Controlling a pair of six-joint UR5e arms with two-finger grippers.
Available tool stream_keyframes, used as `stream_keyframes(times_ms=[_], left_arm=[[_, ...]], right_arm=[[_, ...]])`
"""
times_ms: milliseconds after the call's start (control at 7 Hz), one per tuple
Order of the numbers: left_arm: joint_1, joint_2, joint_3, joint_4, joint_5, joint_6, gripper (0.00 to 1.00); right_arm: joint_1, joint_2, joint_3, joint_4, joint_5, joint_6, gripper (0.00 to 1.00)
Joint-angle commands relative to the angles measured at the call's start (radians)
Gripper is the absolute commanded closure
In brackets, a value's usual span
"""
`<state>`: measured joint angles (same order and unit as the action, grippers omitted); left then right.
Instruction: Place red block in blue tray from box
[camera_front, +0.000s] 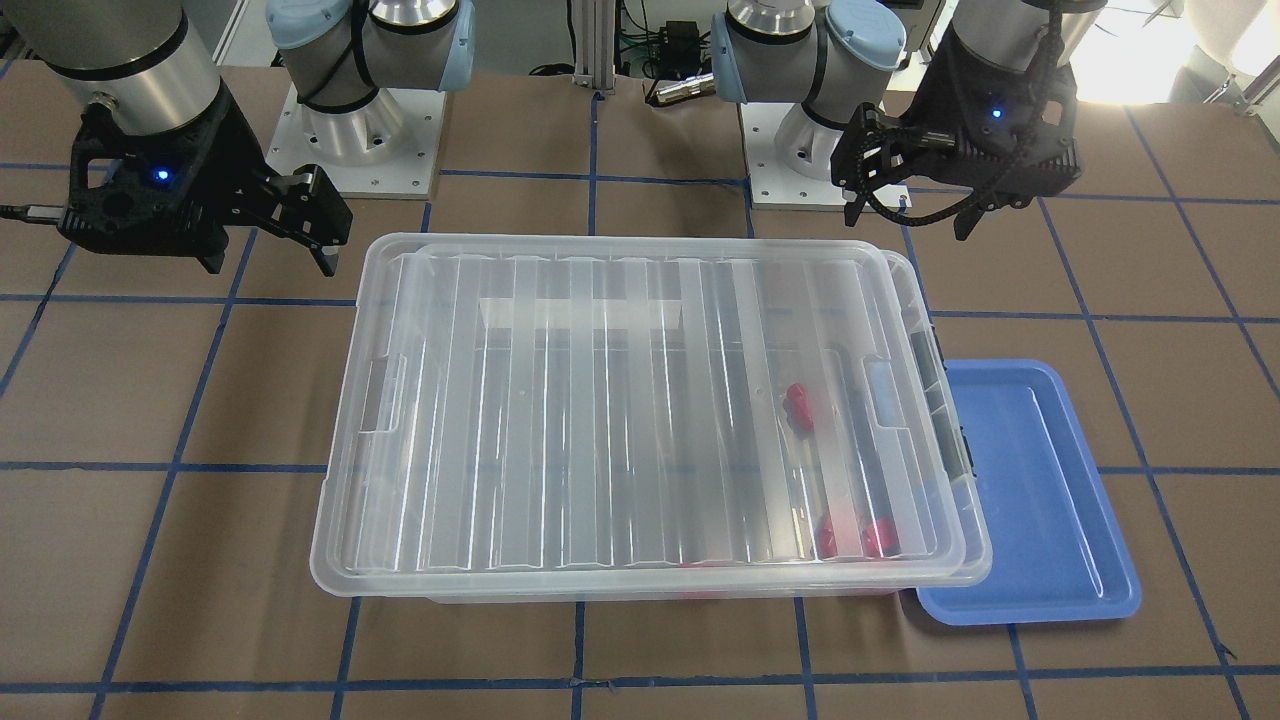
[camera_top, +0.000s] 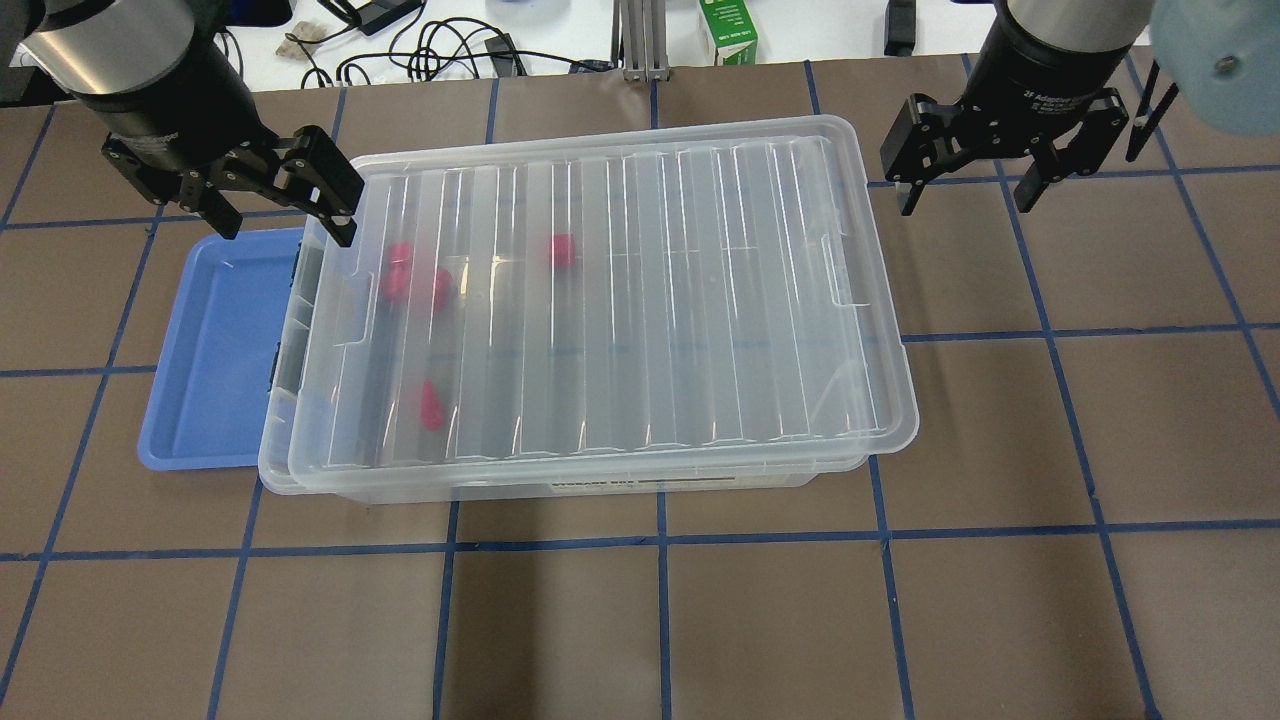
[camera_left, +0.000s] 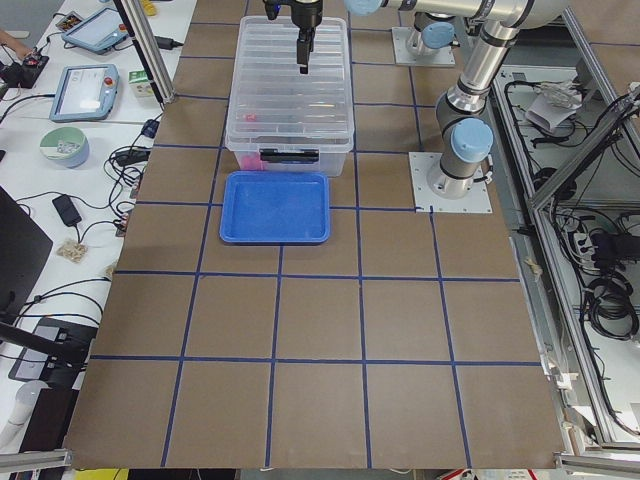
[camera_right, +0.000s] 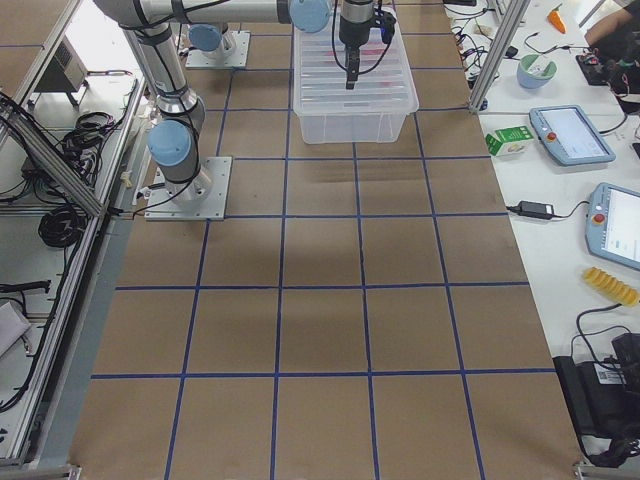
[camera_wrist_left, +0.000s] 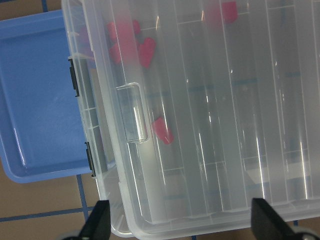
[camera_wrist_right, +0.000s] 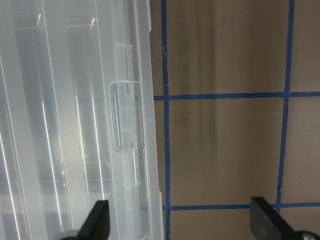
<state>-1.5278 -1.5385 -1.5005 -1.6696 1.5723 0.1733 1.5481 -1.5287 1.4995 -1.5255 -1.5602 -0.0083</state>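
Observation:
The box (camera_top: 640, 300) is a big clear bin with its ribbed lid on, slightly askew. Through the lid a lone red block (camera_top: 430, 405) lies near the tray end; it also shows in the front view (camera_front: 798, 405) and the left wrist view (camera_wrist_left: 162, 131). Other red pieces (camera_top: 410, 278) are grouped further back. The blue tray (camera_top: 210, 350) lies empty against that end of the box, partly under its rim. My left gripper (camera_top: 285, 212) is open and empty, above the box's tray-side corner. My right gripper (camera_top: 968, 195) is open and empty, above bare table past the box's other end.
One more single red piece (camera_top: 562, 250) lies in the box near its far wall. A green carton (camera_top: 728, 30) and cables sit beyond the table's far edge. The arm bases (camera_front: 350, 130) stand behind the box. Brown table with blue tape lines surrounds the box.

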Motion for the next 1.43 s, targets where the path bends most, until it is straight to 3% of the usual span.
stream_keyframes(times_ms=[0,857,1143,1286], left_arm=[[0.000,-0.003,0.005,-0.004,0.000,0.000,0.00],[-0.002,-0.009,0.014,-0.019,0.000,-0.024,0.00],[-0.002,-0.018,0.014,-0.016,0.000,-0.034,0.00],[-0.002,-0.017,0.014,-0.015,0.002,-0.034,0.00]], right_arm=[[0.006,0.001,0.001,-0.002,-0.001,0.001,0.00],[-0.008,0.002,-0.011,-0.007,-0.052,-0.005,0.00],[0.001,0.031,0.039,-0.022,-0.044,0.002,0.00],[0.001,0.062,0.104,-0.100,-0.046,0.001,0.00]])
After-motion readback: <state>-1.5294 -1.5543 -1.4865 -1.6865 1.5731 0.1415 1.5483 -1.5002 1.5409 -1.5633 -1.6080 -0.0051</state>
